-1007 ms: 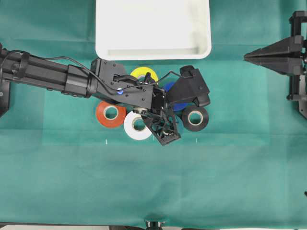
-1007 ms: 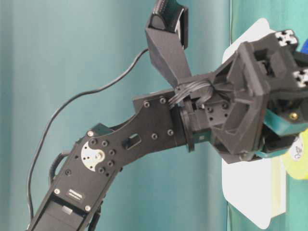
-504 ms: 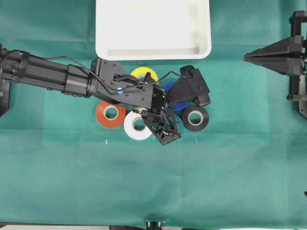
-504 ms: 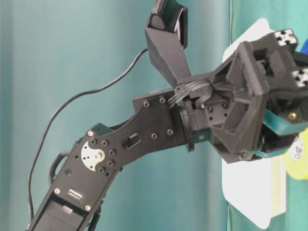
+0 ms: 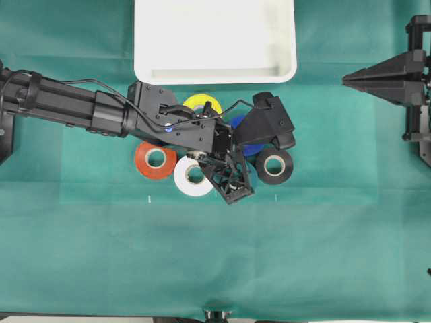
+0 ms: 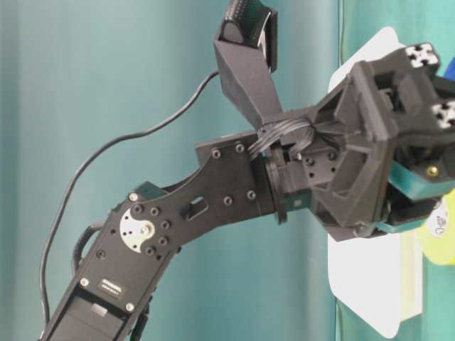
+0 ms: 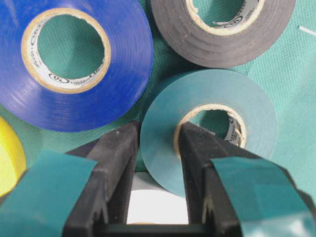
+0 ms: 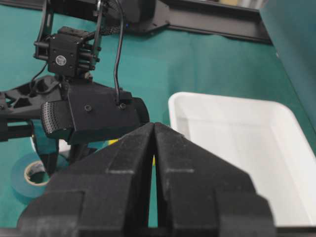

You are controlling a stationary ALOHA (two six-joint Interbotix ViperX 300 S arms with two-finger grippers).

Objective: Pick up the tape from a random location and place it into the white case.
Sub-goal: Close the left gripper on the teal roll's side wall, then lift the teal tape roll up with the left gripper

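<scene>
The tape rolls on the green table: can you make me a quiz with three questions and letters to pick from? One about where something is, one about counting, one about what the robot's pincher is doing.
1. Where is one finger of the left gripper?
A. inside the hole of the teal tape
B. inside the blue roll
C. in the white case

2. How many rolls does the left wrist view show, counting partly seen ones?
A. two
B. three
C. five

3. What is the right gripper doing?
A. holding the black roll
B. shut on nothing
C. wide open

Answers:
1 A: one finger sits in the teal core, the other outside the wall.
2 C: blue, black, teal, plus edges of the yellow roll and the white roll.
3 B: its fingers meet with nothing between.
</scene>
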